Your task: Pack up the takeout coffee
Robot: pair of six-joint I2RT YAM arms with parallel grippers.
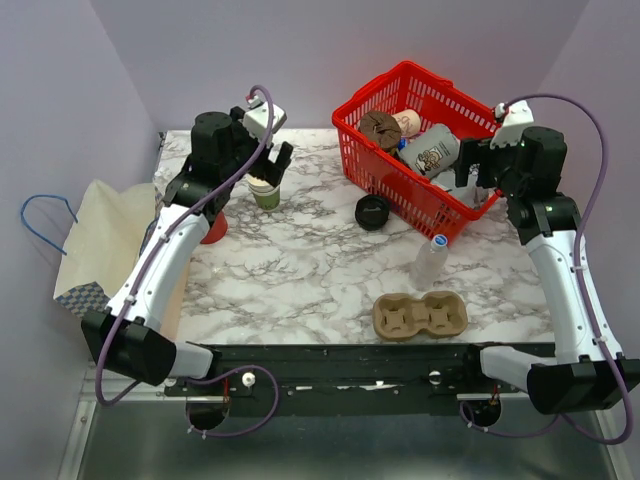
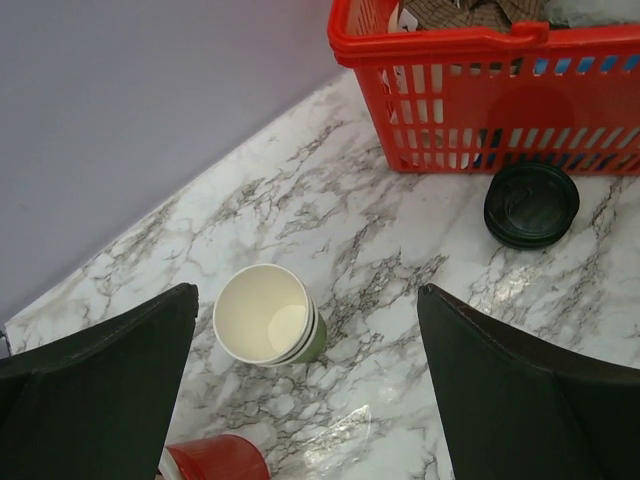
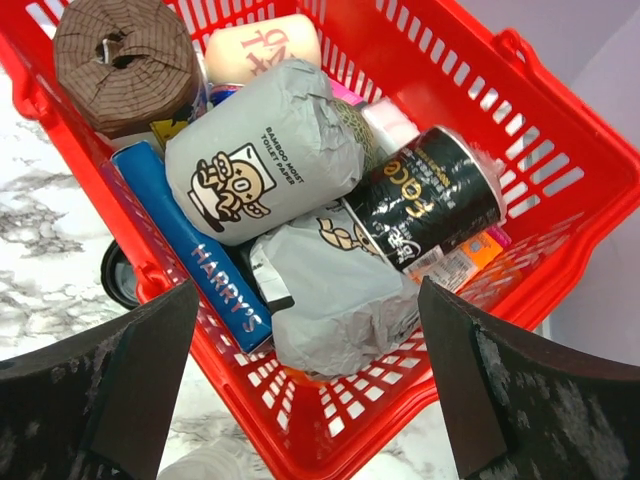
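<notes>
**A:** What stood at the far left?

**B:** A cream paper bag (image 1: pixel 100 235) lay off the edge of the marble table (image 1: pixel 300 270). The left arm rose from its near-left base and stretched toward the far-left corner, with its wrist bent downward.

**A:** And its tool?

**B:** The left gripper (image 1: pixel 268 168) hung with its jaws spread wide and held nothing. In the wrist view its dark fingers (image 2: pixel 100 390) flanked the green paper cup (image 2: pixel 268 315) without touching it.

**A:** So where was the cup?

**B:** It stood upright on the marble, directly under that gripper. It was uncovered and showed a cream inside. A red cup (image 1: pixel 213 230) sat near it, on the side toward the arm's base.

**A:** And the cover?

**B:** The black lid (image 2: pixel 531 203) lay flat on the table to the right of the cup and well apart from it. It was just beside the near wall of the red basket (image 1: pixel 400 85).

**A:** What was in the basket?

**B:** It was crowded. There was a grey-wrapped paper roll (image 3: pixel 265 150), a brown-wrapped roll (image 3: pixel 125 65), a blue box (image 3: pixel 205 255) and a black tub (image 3: pixel 430 205).

**A:** Nearer the bases?

**B:** A cardboard cup carrier (image 1: pixel 420 315) lay flat, and a clear plastic bottle (image 1: pixel 430 262) lay just beyond it.

**A:** And the right arm?

**B:** It ran up the right edge of the table and bent inward at the wrist. The right gripper (image 1: pixel 476 188) was poised over the basket's right end, with its jaws wide apart and nothing in them.
</notes>
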